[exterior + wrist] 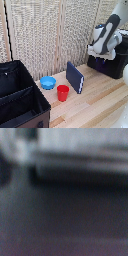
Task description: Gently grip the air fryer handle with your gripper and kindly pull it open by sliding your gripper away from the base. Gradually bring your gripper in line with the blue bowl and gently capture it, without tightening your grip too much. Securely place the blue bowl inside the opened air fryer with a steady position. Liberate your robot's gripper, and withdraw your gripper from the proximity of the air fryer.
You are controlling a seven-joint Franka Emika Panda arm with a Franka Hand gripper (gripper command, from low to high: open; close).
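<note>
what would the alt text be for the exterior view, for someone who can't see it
A white robot arm's hand is down at a black air fryer at the exterior view's right, on a wooden table. A blue bowl, red cup and upright dark-blue book sit mid-table, with a black fabric bin at the left.

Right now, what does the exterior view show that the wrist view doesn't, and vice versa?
Exterior only: the blue bowl, a red cup and an upright dark-blue book on the wooden table, a black fabric bin at the exterior view's left, and the gripper low against the air fryer at the right; its fingertips are visible.

Wrist only: a blurred close-up of a dark surface with a paler band; nothing else can be identified.

Shared: probably the air fryer's dark body, though the blur prevents confirming.
</note>
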